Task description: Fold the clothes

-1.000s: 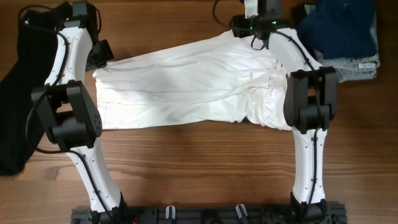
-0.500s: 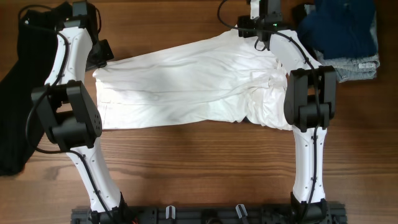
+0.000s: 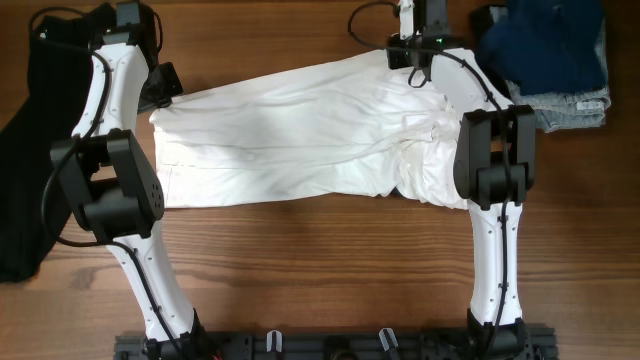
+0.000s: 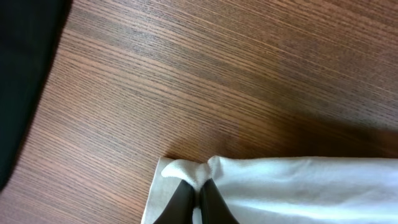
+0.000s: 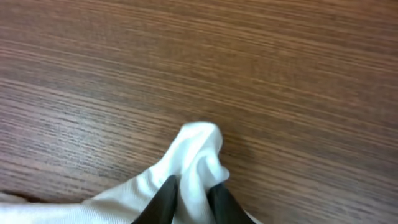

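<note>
White T-shirt (image 3: 300, 135) in cropped left claw (image 4: 198, 200), right claw (image 5: 190, 198)

T-shirt (image 3: 300, 135) showing plain white. Table (image 3: 320, 270) showing reddish-brown, fine dark wood grain running across. Long garment (image 3: 25, 150) showing solid black. Folded cloth (image 3: 550, 45) showing navy blue; denim (image 3: 580, 108) beneath showing pale blue.

Brown wooden desk (image 3: 320, 270) — the extras
Long plain black garment (image 3: 22, 190) at left; folded navy-blue cloth (image 3: 548, 40) overlapping pale denim piece (image 3: 578, 105) — far right.
</note>
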Tool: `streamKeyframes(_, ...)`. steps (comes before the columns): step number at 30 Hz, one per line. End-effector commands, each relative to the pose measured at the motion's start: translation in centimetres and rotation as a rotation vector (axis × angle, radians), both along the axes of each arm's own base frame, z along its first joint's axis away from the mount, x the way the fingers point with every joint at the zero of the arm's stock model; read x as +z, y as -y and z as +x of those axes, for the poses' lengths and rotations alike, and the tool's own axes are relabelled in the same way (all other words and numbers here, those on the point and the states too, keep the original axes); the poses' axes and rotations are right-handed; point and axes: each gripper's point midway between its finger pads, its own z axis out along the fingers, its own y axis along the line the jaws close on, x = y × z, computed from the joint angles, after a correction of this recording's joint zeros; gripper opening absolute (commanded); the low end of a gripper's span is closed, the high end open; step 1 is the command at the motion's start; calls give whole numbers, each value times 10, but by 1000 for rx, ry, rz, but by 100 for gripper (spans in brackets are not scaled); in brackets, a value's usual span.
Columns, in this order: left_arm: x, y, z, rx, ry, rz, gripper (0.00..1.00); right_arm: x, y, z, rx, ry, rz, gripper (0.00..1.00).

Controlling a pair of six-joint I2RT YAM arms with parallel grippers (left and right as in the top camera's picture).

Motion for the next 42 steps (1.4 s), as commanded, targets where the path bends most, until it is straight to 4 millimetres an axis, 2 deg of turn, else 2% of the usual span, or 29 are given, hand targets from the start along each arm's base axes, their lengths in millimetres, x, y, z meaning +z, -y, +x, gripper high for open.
streamKeyframes(1, 8, 2, 1, 12, 22, -4, 4, 50, 15, 18, -51, 65, 10, 12)
streamKeyframes(4, 9, -2, 1, 16, 23, 18, 4, 106, 29, 19, -71, 112, 15, 10)
streamKeyframes(5, 11, -2, 1, 16, 25, 20, 4, 118, 33, 17, -75, 115, 15, 9)
streamKeyframes(7, 15, -3, 0, 18, 29, 26, 4, 137, 42, 2, -87, 87, 9, 8)
streamKeyframes(9, 22, -2, -3, 17, 29, 26, 4, 143, 49, -15, -96, 31, 3, 4)
streamKeyframes(11, 31, -2, -8, 17, 26, 25, 4, 145, 52, -36, -95, -46, 4, 4)
streamKeyframes(15, 52, 1, -26, 18, 3, 22, 4, 148, 38, -87, -31, -221, 62, 4)
streamKeyframes(16, 59, 2, -34, 19, -12, 17, 4, 149, 30, -109, 5, -296, 95, 4)
streamKeyframes(17, 63, 5, -42, 18, -31, 5, 4, 148, 27, -123, 11, -349, 109, 4)
streamKeyframes(24, 61, 16, -77, 60, -161, -54, 4, 134, 27, -190, 2, -634, 111, 4)
streamKeyframes(30, 50, 19, -94, 63, -233, -69, 4, 130, 27, -207, -2, -709, 106, 4)
streamKeyframes(35, 29, 21, -111, 85, -302, -75, 4, 105, 28, -226, -9, -807, 77, 5)
streamKeyframes(37, 20, 22, -117, 92, -322, -77, 4, 90, 30, -236, -14, -858, 68, 15)
streamKeyframes(38, 16, 23, -120, 91, -335, -78, 7, 84, 30, -240, -16, -876, 66, 25)
streamKeyframes(39, 15, 23, -122, 92, -340, -79, 15, 80, 30, -241, -17, -883, 66, 31)
streamKeyframes(42, 11, 23, -124, 92, -347, -79, 59, 76, 30, -243, -20, -894, 65, 62)
